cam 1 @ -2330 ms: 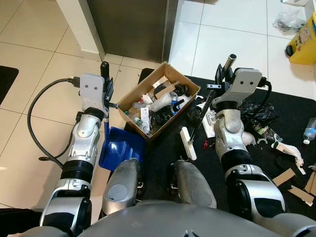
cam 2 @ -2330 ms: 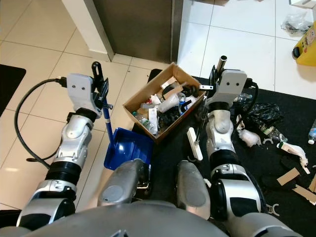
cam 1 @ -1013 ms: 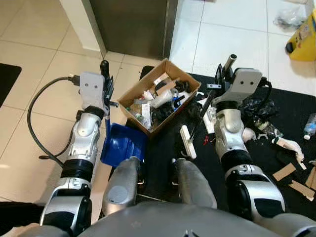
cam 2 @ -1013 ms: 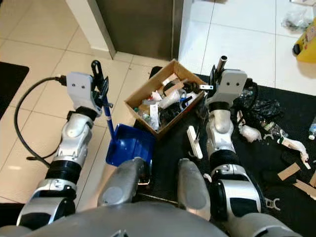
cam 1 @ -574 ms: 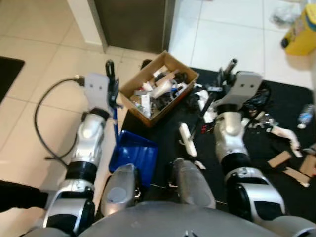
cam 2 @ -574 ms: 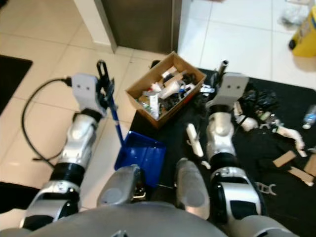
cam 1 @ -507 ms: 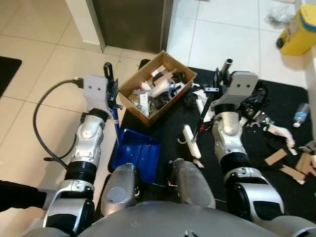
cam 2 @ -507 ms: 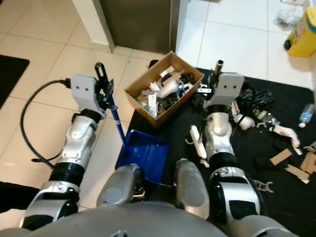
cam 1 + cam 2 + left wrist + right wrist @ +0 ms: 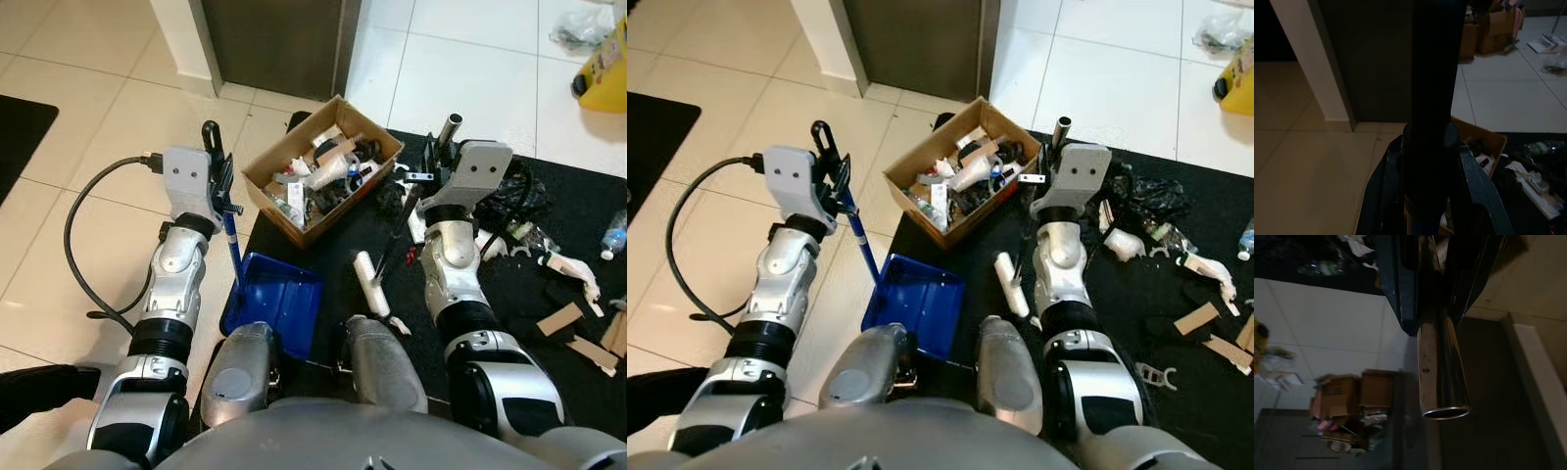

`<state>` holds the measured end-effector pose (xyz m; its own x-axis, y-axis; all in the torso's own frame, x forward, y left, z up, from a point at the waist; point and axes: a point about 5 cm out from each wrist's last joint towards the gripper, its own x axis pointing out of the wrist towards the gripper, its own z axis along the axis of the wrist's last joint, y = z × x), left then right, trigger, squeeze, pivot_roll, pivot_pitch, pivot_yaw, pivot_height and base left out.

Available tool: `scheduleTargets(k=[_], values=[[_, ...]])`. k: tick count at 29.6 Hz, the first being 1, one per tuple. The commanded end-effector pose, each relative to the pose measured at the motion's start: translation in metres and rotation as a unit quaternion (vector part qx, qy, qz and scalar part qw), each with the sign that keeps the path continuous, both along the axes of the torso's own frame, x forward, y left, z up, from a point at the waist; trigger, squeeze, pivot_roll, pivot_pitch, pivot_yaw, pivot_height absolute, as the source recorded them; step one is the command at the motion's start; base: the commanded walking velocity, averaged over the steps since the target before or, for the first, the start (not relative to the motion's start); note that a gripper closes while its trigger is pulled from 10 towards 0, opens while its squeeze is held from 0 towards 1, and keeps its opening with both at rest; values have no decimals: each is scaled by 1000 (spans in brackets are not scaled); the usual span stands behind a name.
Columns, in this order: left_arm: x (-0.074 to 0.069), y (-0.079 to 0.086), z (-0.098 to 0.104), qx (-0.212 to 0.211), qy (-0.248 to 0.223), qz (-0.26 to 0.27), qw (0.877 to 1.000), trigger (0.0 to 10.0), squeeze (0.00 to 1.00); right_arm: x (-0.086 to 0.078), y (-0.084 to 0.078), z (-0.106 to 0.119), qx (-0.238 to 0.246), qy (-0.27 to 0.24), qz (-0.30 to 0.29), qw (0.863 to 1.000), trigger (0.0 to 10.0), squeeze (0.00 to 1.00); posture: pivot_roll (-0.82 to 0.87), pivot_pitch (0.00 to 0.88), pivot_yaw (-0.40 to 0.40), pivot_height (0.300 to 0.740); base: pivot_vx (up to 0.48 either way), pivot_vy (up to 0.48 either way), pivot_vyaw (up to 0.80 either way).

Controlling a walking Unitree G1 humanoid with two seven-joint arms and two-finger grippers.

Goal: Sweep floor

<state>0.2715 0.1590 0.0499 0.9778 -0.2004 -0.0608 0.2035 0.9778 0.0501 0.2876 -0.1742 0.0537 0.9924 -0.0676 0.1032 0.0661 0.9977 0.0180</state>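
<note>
leaning broom (image 9: 392, 257) handle (image 9: 450, 124) slants up toward right gripper (image 9: 431, 162).

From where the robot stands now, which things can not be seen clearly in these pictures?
- Left gripper: the blue dustpan handle is in its fingers; the left wrist view is too dark to show the contact.
- Broom: its pole runs behind the right gripper, so the grasp is hidden.
- Cardboard box: the items inside are too small and jumbled to name.
- Yellow object: cut off by the picture's edge.
</note>
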Motion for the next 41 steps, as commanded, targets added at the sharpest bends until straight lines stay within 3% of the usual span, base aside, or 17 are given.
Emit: scheduleTargets(k=[1,41], values=[[2,0,4,3,-7,-3,1000,10000,0,3,2,6,-3,-13,4,1000,10000,0,70,0,10,740,-315,0,0],[1,-1,4,5,-5,-4,1000,10000,0,2,2,5,-3,-10,2,1000,10000,0,70,0,14,740,-310,0,0]])
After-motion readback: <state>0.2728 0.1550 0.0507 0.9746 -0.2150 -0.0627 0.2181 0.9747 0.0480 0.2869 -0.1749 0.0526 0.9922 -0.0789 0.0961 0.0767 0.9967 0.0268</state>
